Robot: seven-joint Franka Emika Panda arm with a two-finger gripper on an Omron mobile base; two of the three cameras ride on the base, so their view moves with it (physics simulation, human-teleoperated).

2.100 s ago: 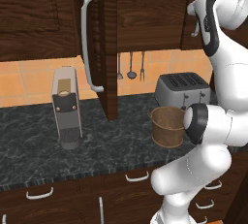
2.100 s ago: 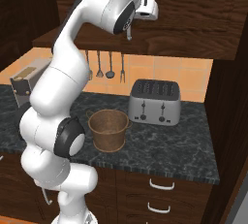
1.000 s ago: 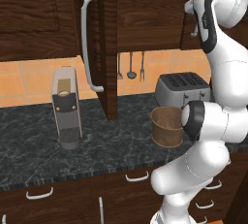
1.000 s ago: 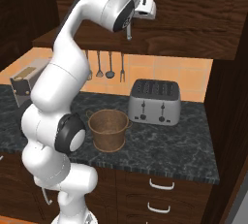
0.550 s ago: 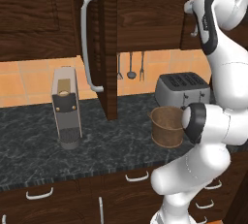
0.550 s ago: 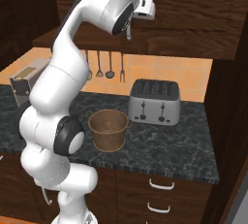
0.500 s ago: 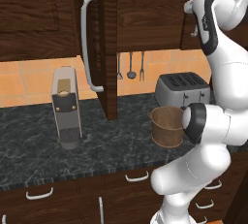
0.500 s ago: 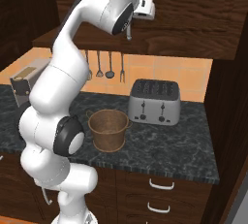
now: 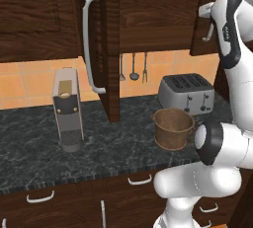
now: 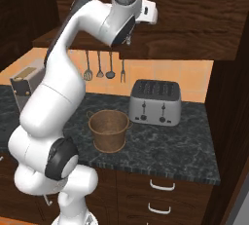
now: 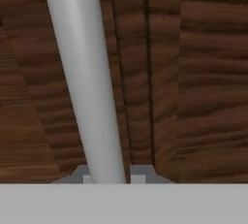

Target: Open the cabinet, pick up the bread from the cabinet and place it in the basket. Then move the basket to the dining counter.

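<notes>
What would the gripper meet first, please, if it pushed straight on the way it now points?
With the silver handle already between its jaws, the gripper would probably meet the dark wooden cabinet door right behind it.

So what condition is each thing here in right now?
Left cabinet door: swung open.
Right cabinet door: closed, jaws clamped on its handle.
Basket: upright, empty, on the black worktop.
Toaster: slots empty.
Coffee machine: upright, idle.
</notes>
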